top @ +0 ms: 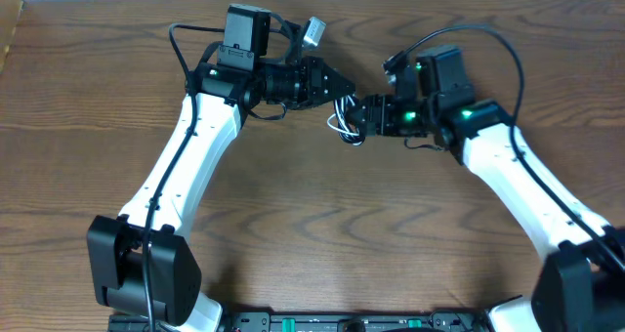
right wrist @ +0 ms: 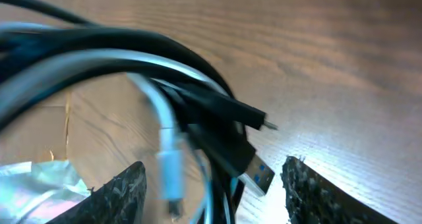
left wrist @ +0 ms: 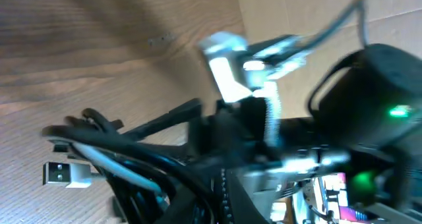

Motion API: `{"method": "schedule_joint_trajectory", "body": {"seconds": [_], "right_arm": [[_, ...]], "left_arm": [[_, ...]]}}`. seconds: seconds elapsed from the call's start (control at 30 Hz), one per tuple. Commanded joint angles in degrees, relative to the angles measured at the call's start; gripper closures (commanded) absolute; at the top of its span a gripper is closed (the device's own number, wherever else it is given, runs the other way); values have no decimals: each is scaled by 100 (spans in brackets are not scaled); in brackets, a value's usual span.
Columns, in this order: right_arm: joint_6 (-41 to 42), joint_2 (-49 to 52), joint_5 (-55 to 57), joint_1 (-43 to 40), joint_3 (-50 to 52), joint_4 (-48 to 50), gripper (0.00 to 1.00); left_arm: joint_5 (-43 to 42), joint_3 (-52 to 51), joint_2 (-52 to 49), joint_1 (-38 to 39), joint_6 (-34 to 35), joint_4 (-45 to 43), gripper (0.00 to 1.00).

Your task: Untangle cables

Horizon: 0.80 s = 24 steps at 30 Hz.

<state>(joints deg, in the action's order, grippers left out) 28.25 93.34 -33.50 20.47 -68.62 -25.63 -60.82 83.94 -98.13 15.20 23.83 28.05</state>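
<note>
Black and white cables (right wrist: 198, 112) inside wide-apart right tool (right wrist: 214, 166) (left tool (top: 340, 86) closed) above brown wood-grain table (top: 322, 225)

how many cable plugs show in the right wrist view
3: a black USB plug with a blue insert, low centre; a slimmer black plug above it; a white plug to their left. Others may be hidden.

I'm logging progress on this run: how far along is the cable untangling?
Done: nothing separated; the white cable and black cable are one looped bundle, lifted off the table. In hand: the left gripper is shut, apparently on that bundle, while the right gripper, open, straddles the hanging plugs. Left: pull the cords apart and lay each down.
</note>
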Motion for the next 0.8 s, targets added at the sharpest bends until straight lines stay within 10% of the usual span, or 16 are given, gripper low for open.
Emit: {"method": "schedule_joint_trajectory", "body": {"seconds": [0.0, 0.77], "right_arm": [[595, 369, 111, 164, -96, -22, 36], [741, 1180, 1864, 190, 22, -737, 32]], "left_arm": [[-155, 68, 116, -9, 66, -33, 92], [-1123, 68, 361, -632, 1668, -1921, 93]]}}
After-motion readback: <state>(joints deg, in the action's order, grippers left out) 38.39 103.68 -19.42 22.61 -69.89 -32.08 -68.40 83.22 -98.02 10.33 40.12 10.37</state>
